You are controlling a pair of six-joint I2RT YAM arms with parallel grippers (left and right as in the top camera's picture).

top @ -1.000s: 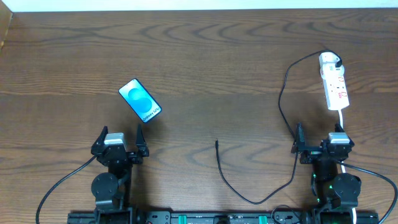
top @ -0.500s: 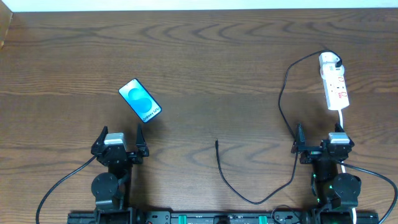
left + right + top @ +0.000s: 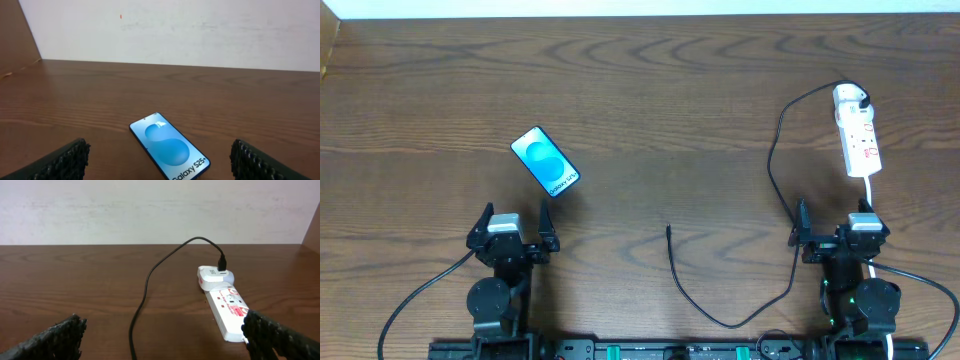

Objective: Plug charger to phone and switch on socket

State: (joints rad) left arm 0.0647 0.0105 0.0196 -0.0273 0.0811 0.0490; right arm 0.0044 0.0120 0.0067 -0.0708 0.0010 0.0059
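Observation:
The phone point(image 3: 545, 161) lies flat on the table at the left, blue screen up; it also shows in the left wrist view point(image 3: 169, 146), just ahead of my open left gripper point(image 3: 515, 232). The socket point(image 3: 857, 130) lies at the far right. The charger's white plug point(image 3: 848, 97) sits in its far end. The thin black cable point(image 3: 772, 160) runs down and loops to a free plug tip point(image 3: 668, 229) at the table's middle. In the right wrist view the socket point(image 3: 225, 306) and cable point(image 3: 146, 287) lie ahead of my open right gripper point(image 3: 832, 233).
The wooden table point(image 3: 660, 90) ends at a white wall at the far side point(image 3: 175, 30). The socket's white cord point(image 3: 871, 190) runs toward the right arm base.

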